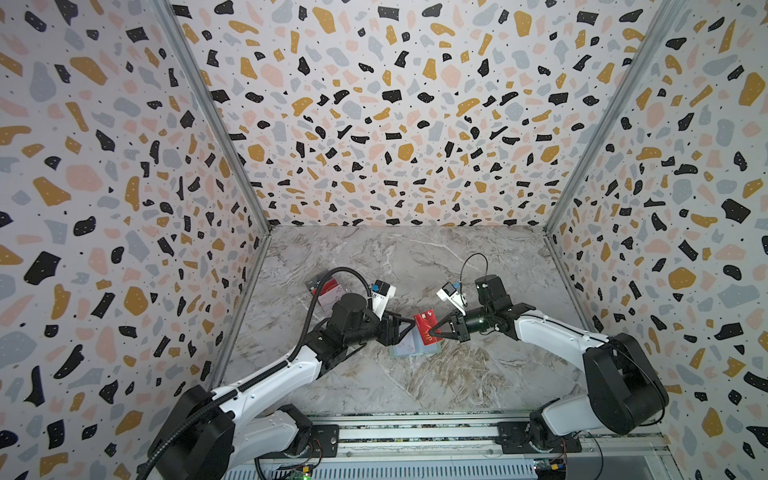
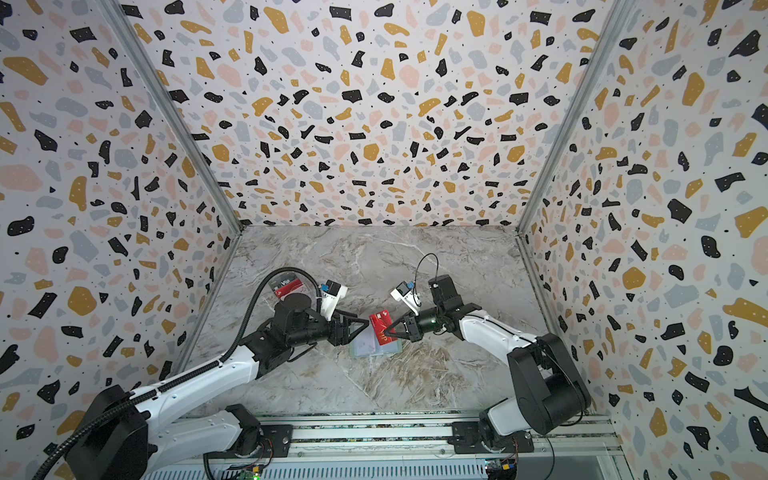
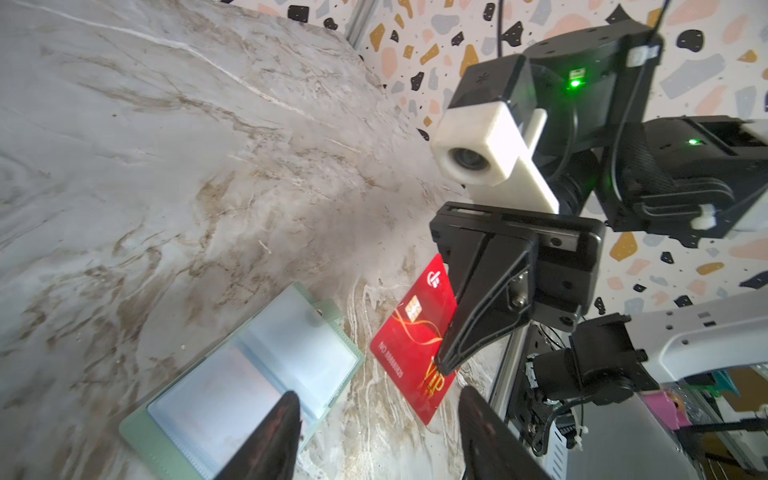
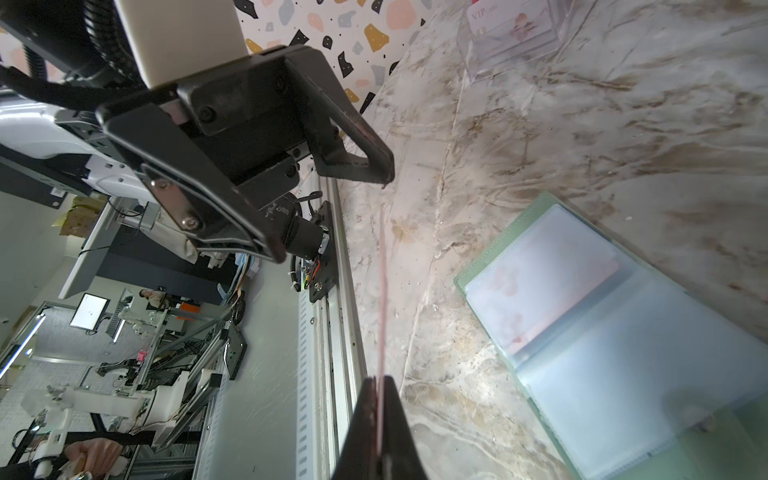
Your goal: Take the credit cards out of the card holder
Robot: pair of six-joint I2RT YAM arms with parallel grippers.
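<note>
A red credit card (image 1: 424, 326) (image 2: 380, 325) printed "VIP" hangs well above the marble, pinched at one corner by my shut right gripper (image 1: 432, 331) (image 2: 385, 332) (image 3: 444, 365). In the right wrist view the card (image 4: 382, 291) shows edge-on, running out from that gripper (image 4: 380, 380). My left gripper (image 1: 409, 328) (image 2: 366, 326) (image 3: 380, 395) is open beside the card's other end, its jaws apart and holding nothing. Under both lies the mint-green card holder (image 1: 409, 351) (image 2: 365, 347) (image 3: 249, 374) (image 4: 602, 332), spread open. A pinkish card (image 4: 548, 282) shows faintly in one sleeve.
A clear plastic box (image 1: 328, 291) (image 2: 286, 286) (image 4: 511, 37) with cards in it stands behind the left arm near the left wall. An aluminium rail (image 1: 415, 432) runs along the table's front edge. Patterned walls close in three sides.
</note>
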